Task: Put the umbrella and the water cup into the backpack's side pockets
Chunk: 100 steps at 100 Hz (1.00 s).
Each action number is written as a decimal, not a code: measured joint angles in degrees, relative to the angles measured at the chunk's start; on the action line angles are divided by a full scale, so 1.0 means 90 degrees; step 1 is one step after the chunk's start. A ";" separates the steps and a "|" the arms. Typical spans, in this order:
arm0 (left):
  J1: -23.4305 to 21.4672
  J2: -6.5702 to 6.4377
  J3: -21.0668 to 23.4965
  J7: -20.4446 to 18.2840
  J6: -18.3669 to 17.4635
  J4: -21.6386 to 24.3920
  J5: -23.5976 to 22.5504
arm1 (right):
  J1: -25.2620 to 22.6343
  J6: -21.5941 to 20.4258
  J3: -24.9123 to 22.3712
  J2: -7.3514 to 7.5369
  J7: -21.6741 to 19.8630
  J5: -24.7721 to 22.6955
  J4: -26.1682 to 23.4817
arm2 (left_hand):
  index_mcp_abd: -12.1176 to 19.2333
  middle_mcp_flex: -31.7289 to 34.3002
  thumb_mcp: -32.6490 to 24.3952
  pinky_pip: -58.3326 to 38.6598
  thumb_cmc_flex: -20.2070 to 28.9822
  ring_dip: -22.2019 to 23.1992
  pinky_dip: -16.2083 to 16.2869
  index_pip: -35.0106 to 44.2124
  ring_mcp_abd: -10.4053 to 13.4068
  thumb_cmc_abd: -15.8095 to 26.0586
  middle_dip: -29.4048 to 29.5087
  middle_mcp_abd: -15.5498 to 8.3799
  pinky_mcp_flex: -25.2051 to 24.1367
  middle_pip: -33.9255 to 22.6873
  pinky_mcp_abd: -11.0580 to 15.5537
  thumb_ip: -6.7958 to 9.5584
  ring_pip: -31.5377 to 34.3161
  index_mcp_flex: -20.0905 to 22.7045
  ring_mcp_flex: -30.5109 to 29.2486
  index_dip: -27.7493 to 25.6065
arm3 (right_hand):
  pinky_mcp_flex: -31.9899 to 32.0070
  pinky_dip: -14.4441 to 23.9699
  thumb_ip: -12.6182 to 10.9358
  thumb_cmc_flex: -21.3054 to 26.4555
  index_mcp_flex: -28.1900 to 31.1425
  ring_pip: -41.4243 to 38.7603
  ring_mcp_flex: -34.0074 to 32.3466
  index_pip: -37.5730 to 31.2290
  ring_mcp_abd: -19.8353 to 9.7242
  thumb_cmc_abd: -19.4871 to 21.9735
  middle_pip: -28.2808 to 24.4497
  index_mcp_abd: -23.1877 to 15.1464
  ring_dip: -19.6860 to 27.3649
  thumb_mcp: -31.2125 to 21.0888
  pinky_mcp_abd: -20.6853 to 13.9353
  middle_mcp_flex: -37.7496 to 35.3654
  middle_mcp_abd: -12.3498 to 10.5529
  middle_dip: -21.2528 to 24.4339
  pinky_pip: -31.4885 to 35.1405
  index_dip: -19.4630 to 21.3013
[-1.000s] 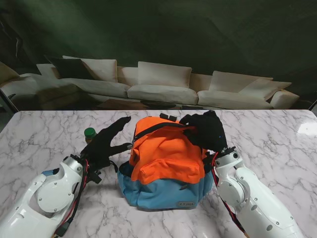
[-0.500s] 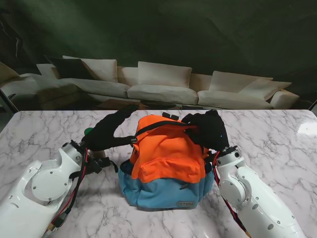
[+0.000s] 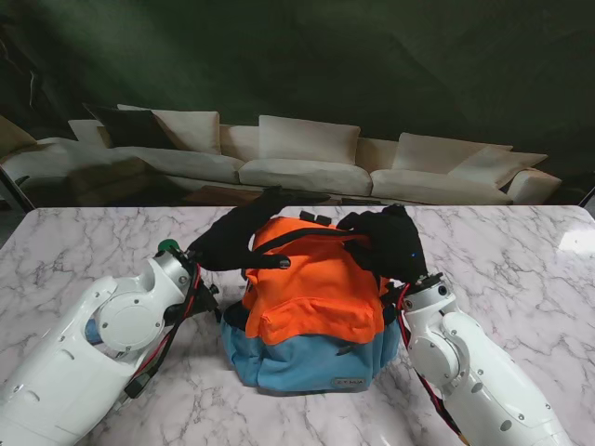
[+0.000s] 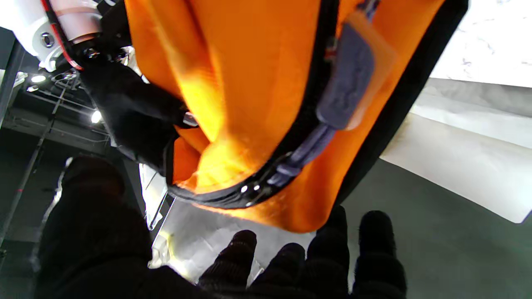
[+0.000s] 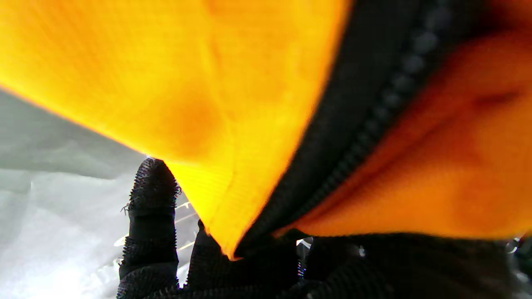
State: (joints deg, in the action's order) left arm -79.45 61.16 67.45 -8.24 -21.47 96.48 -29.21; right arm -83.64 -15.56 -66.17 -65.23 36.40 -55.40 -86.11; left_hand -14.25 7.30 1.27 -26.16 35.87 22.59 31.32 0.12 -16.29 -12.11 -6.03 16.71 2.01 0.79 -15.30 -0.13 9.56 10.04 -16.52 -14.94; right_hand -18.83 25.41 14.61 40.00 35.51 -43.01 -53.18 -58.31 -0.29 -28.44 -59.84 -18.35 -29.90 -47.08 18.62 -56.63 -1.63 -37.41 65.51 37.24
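Marble, white with grey veining, formed the table (image 3: 521, 260) top, and it ran from edge to edge of the stand view. Beyond its far edge stood a long cream sofa (image 3: 307, 163) with loose cushions, set against a dark green wall (image 3: 372, 65).

The backpack (image 3: 311, 307) stood upright near the middle of the table, orange over most of its body and blue along the base. A black zipper (image 3: 302, 237) crossed its upper front.

The left hand (image 3: 237, 237), in a black glove, lay at the upper left corner of the backpack. In the left wrist view its fingers (image 4: 374, 249) were spread apart with the orange fabric just past their tips; no object sat in the palm.

The right hand (image 3: 386, 242), also gloved in black, was curled over the upper right corner of the backpack. In the right wrist view orange fabric and a black zipper line (image 5: 365, 124) ran down between its fingers (image 5: 151, 216) (the grip appeared to be clamped on the bag's top edge).

A small green cap (image 3: 168, 247) showed just past the left forearm, on the table to the left of the backpack; the body beneath it was hidden, so whether it was the water cup could not be told. The umbrella could not be made out in any view.
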 measured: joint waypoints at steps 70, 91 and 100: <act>0.0998 0.0032 -0.0992 -0.0025 0.0847 -0.0678 -0.0387 | -0.0124 -0.0200 0.0070 0.0044 -0.0194 -0.0092 -0.0204 | 0.0373 0.5176 -0.0257 -0.4025 0.3119 0.1897 0.0075 0.3235 0.0434 -0.0616 -0.3954 -0.0958 0.2320 -0.1946 0.0340 0.0004 0.2486 0.2777 -0.3853 -0.2818 | 0.0034 -0.0089 0.0000 0.0135 -0.0264 0.0508 0.0022 -0.0230 0.0033 0.0213 0.0218 0.0089 0.0139 0.0157 0.0002 0.0100 -0.0119 0.0089 -0.0079 -0.0716; 0.1022 0.0141 -0.1064 0.0667 0.0630 -0.0838 -0.0742 | -0.0444 -0.0269 -0.0249 0.0080 -0.0740 -0.0091 -0.0675 | 0.0570 0.5499 -0.0243 -0.4407 0.3287 0.2141 0.0078 0.4569 0.0486 -0.0617 -0.4042 -0.1087 0.2629 -0.2305 0.0337 0.0004 0.3014 0.2878 -0.4154 -0.2562 | 0.0361 -0.0093 -0.0571 -0.1167 -0.1056 0.1252 0.1135 0.0555 0.0306 0.0739 0.1167 0.0986 0.0503 0.0313 0.0003 0.1991 0.0458 0.0817 -0.0214 -0.1226; 0.1026 0.0172 -0.1062 0.0845 0.0513 -0.0853 -0.0817 | -0.0589 -0.0267 -0.0377 0.0091 -0.1018 -0.0008 -0.0906 | 0.0611 0.5552 -0.0243 -0.4409 0.3288 0.2142 0.0078 0.4643 0.0489 -0.0618 -0.4039 -0.1103 0.2637 -0.2324 0.0338 0.0004 0.3025 0.2881 -0.4157 -0.2536 | 0.0516 -0.0095 -0.0887 -0.2081 -0.1607 0.1522 0.1621 0.1617 0.0363 0.0727 0.1771 0.1402 0.0667 0.0443 0.0003 0.3185 0.0546 0.1376 -0.0299 -0.0905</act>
State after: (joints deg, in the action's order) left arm -70.22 62.71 57.89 -0.64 -16.85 88.80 -36.56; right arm -88.94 -17.96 -69.56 -64.41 27.23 -55.47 -94.27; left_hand -8.76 57.27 -0.92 -65.84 65.46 41.87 32.02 41.90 -11.88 -17.67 -42.38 6.78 25.74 -20.12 -12.27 -0.10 36.79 35.96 -53.94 -37.77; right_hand -14.19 24.55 6.63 21.27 21.04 -29.31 -38.59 -43.75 2.98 -21.90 -43.90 -5.73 -23.90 -43.09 18.64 -27.96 3.28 -25.02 62.81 29.10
